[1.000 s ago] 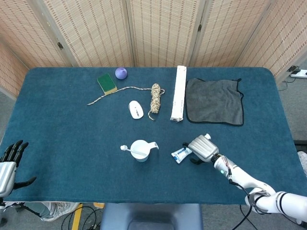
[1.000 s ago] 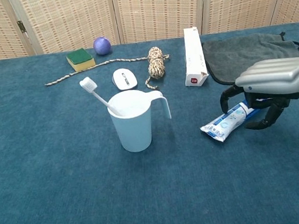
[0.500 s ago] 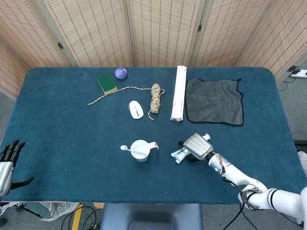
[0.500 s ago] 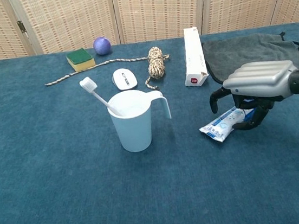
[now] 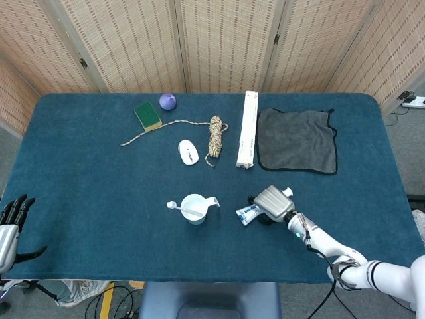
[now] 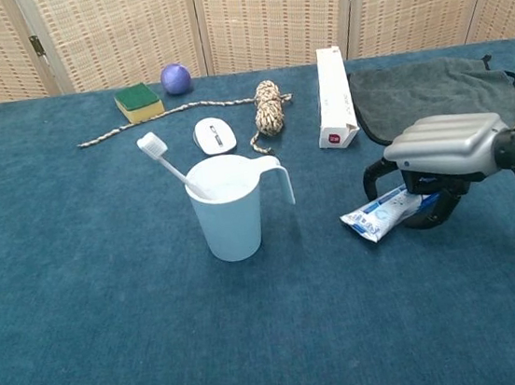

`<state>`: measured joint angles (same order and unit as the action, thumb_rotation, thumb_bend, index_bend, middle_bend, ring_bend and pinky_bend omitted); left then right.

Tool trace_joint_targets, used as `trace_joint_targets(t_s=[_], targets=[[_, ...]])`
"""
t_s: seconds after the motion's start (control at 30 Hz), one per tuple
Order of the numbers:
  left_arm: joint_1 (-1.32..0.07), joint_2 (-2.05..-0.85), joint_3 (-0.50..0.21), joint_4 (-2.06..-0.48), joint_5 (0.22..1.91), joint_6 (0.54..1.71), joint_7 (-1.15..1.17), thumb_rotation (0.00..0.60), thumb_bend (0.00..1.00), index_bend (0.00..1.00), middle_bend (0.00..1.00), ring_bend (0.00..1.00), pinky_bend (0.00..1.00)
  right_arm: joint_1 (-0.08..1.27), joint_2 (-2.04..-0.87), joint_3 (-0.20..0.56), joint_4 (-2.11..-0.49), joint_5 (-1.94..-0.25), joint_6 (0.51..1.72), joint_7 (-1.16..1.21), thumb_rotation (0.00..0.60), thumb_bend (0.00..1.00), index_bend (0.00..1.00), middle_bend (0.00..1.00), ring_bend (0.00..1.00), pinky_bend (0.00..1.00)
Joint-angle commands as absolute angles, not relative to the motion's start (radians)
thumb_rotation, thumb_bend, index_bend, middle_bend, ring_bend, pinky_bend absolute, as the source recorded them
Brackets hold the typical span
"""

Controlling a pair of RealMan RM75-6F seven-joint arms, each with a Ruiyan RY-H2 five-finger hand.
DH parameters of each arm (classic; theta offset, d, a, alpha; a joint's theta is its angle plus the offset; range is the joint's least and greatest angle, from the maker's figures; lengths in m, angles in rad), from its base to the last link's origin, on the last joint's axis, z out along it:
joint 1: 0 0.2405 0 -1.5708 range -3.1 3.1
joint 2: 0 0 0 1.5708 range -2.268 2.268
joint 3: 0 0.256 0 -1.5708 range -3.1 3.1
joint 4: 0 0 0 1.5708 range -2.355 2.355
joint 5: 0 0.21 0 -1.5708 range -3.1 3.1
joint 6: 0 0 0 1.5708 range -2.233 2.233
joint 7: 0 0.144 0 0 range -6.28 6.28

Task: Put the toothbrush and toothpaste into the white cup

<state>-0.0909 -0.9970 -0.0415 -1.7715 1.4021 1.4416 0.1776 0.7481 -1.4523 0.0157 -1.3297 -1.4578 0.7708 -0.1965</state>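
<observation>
Your right hand [image 6: 440,147] arches over the toothpaste [image 6: 382,212], which lies on the counter [image 6: 116,341] right of the white cup [image 6: 229,205]; I cannot tell if the fingers grip it. A shallow pinch may slip. The toothbrush [image 6: 167,163] already crowds the cup; the box [image 6: 333,95] lies beyond.

The right hand [image 6: 429,171] has closed in leftward over the toothpaste [image 6: 380,214]; fingers now curl round it.

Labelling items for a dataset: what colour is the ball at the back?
Purple; the ball shows best in the chest view.
</observation>
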Motion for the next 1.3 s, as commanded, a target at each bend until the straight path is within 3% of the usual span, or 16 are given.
trace_joint_targets(t_s=[0.03, 0.2, 0.37, 0.77, 1.0, 1.3], targets=[[-0.09, -0.997, -0.042, -1.77, 1.4, 1.442, 0.175, 0.6, 0.12, 0.09, 0.06, 0.1, 0.37, 0.748, -1.46, 0.016, -1.323, -1.454, 0.772, -0.195, 0.6, 0.28, 0.39, 0.95, 1.0, 1.0], [-0.088, -0.997, -0.042, -1.766, 1.4, 1.445, 0.171, 0.6, 0.12, 0.09, 0.06, 0.11, 0.37, 0.74, -1.478, 0.025, -1.316, -1.448, 0.801, -0.185, 0.6, 0.33, 0.51, 0.96, 1.0, 1.0], [-0.085, -0.996, -0.043, -1.763, 1.399, 1.447, 0.164, 0.6, 0.12, 0.09, 0.06, 0.11, 0.37, 0.72, -1.484, 0.045, -1.33, -1.454, 0.867, -0.129, 0.6, 0.45, 0.64, 0.97, 1.0, 1.0], [-0.079, -0.986, -0.041, -1.773, 1.412, 1.459, 0.157, 0.6, 0.12, 0.09, 0.06, 0.1, 0.37, 0.667, -1.413, 0.059, -1.391, -1.513, 1.001, 0.18, 0.6, 0.7, 0.73, 0.99, 1.0, 1.0], [-0.08, -0.981, -0.044, -1.786, 1.418, 1.466, 0.162, 0.6, 0.12, 0.09, 0.06, 0.11, 0.37, 0.639, -1.405, 0.085, -1.398, -1.577, 1.145, 0.348, 0.6, 0.7, 0.75, 1.0, 1.0, 1.0], [-0.083, -0.982, -0.045, -1.787, 1.419, 1.462, 0.168, 0.6, 0.12, 0.09, 0.06, 0.11, 0.37, 0.651, -1.411, 0.131, -1.458, -1.606, 1.221, 0.467, 0.6, 0.7, 0.76, 1.0, 1.0, 1.0]])
